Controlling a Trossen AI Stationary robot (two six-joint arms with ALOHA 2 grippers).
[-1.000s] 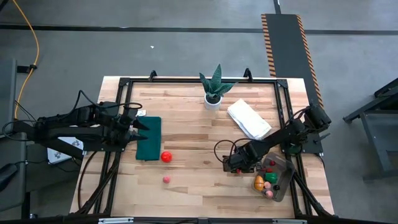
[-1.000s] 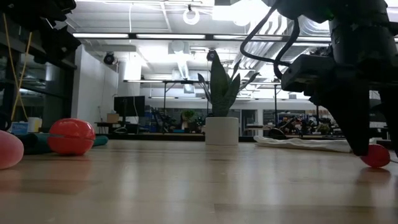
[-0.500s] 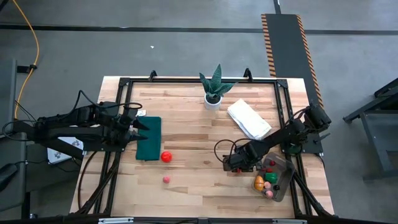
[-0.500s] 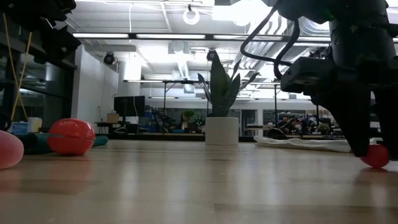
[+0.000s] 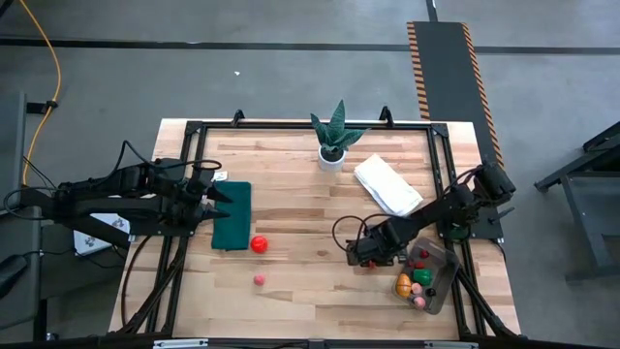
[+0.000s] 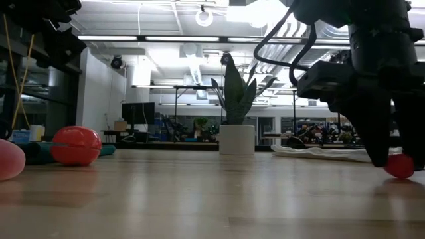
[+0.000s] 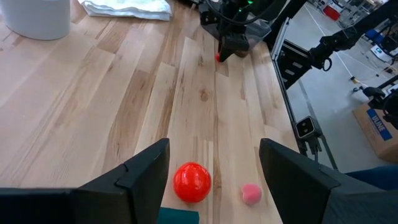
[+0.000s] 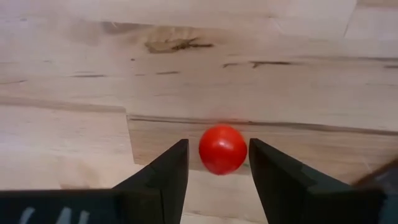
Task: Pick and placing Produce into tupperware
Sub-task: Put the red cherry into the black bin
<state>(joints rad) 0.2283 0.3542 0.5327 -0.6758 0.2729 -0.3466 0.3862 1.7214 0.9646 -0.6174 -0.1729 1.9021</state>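
A small red ball of produce (image 8: 222, 149) rests on the wooden table just left of the tupperware (image 5: 446, 262), which holds several pieces. My right gripper (image 8: 217, 146) points down over this ball, open, one finger on each side of it. A gap shows on one side; on the other I cannot tell whether the finger touches. A larger red ball (image 5: 259, 244) and a small pink one (image 5: 260, 279) lie on the table left of centre. My left gripper (image 5: 221, 201) hangs open above the dark green mat (image 5: 232, 215), holding nothing.
A potted spiky plant (image 5: 332, 145) stands at the far middle, and a folded white cloth (image 5: 387, 186) lies to its right. A black frame runs round the table's edges. Bare wood lies between the two arms.
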